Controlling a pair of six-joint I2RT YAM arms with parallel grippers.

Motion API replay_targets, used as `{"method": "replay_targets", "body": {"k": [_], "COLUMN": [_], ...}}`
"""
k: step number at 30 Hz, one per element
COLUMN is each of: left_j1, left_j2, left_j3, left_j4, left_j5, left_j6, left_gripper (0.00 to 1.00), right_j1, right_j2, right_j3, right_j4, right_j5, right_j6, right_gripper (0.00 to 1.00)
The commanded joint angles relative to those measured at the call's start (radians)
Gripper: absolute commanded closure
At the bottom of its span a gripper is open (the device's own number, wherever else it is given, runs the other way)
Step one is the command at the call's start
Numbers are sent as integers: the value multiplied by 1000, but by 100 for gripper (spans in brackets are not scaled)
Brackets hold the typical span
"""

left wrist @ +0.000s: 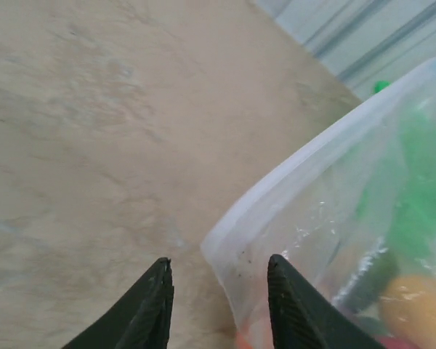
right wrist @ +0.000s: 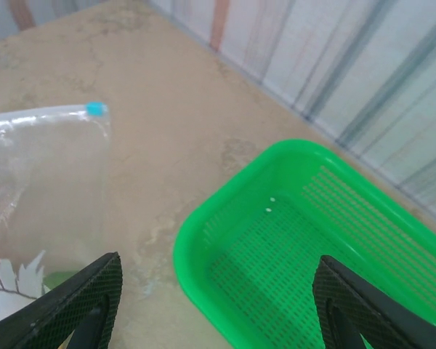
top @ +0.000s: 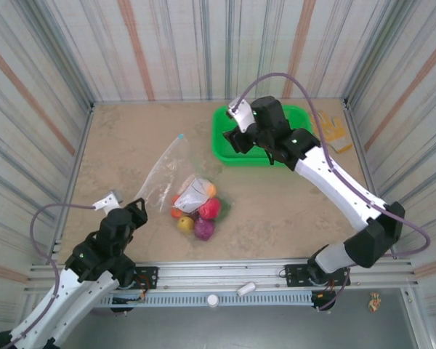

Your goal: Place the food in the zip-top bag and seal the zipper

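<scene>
Left gripper (left wrist: 219,263) and right gripper (right wrist: 218,263) both stood unclenched, grasping nothing; zip-top bag (top: 162,174) at frame centre held the food (top: 209,209), its white patch (top: 193,194) print illegible.

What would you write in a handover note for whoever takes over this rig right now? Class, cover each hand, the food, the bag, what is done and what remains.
Left hand: open, holding nothing, just short of one zipper corner of the zip-top bag.
Right hand: open, holding nothing, above the green basket.
The bag lies flat on the table; the toy food appears bunched inside its near end.
Done: food bagged. The blue slider sits at the zipper's far corner.
Left: the strip looks flat, but the seal cannot be confirmed; check it.
</scene>
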Motion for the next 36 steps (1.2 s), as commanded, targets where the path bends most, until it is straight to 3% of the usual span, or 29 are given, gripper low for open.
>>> {"method": "replay_targets", "body": {"k": [1, 3, 7, 14, 17, 21, 23, 24, 25, 31, 34, 36], "left_j1": [1, 1, 1, 1, 2, 1, 4, 14, 26, 224, 390, 460], "left_j2": [40, 69, 110, 255, 354, 571, 704, 762, 798, 848, 835, 826], "left_j3": [30, 59, 174, 394, 442, 545, 609, 632, 644, 548, 495, 434], "left_j4": [-17, 0, 30, 89, 156, 203, 180, 178, 188, 465, 539, 616], "left_j5": [-169, -203, -211, -168, -53, 326, 352, 355, 360, 340, 503, 473], "left_j6": [62, 101, 224, 585, 743, 908, 894, 886, 876, 772, 729, 692], "left_gripper": [51, 41, 35, 24, 19, 12, 12, 12, 12, 12, 12, 8], "right_j1": [-16, -21, -48, -67, -99, -120, -121, -123, -123, -155, -217, -290], "right_j2": [-101, -151, -209, -313, -371, -416, -427, -428, -427, -532, -548, -542], "right_j3": [-85, -136, -150, -221, -288, -354, -364, -373, -376, -507, -597, -711], "right_j4": [57, 79, 4, -26, -10, -4, -7, 0, 1, 62, 122, 233], "right_j5": [63, 90, 131, 114, 52, 6, 23, 34, 40, 65, 113, 111], "right_j6": [76, 96, 141, 170, 196, 193, 187, 188, 189, 185, 227, 292], "right_gripper": [28, 28, 28, 28, 27, 23, 22, 16, 0, 1, 1, 1]}}
